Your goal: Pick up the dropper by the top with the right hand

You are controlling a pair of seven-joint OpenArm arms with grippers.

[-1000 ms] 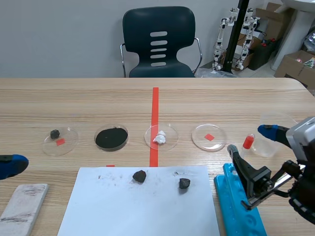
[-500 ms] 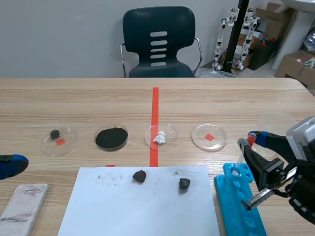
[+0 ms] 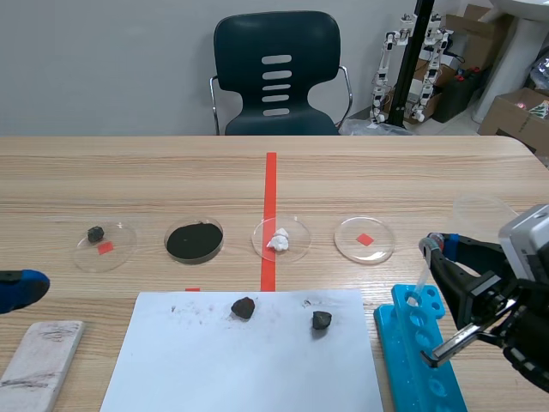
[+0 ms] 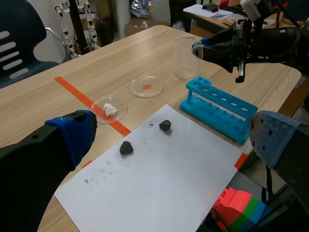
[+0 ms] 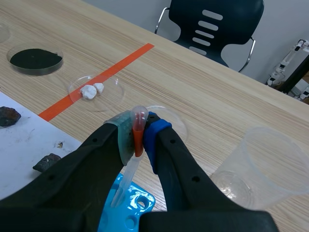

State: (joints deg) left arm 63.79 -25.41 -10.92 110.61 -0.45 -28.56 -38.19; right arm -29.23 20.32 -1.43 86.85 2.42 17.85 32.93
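The dropper (image 5: 138,126) has a red rubber top and a clear stem. My right gripper (image 5: 138,131) is shut on that red top, pinching it between its pads. The stem (image 3: 422,279) hangs down into a hole at the far end of the blue tube rack (image 3: 422,352). In the scene view the right gripper (image 3: 433,245) sits at the right, above the rack's far end. My left gripper (image 4: 171,130) is open with nothing in it, low at the table's left edge, where only one of its blue fingertips (image 3: 21,287) shows.
A clear plastic cup (image 3: 480,216) stands just beyond the right gripper. Four petri dishes (image 3: 366,239) lie in a row across the middle. White paper (image 3: 249,360) holds two dark rocks (image 3: 244,306). A grey block (image 3: 39,365) lies front left.
The right gripper's fingers came together on the dropper's red top, which they stood wide around a second ago. The left arm stayed put.
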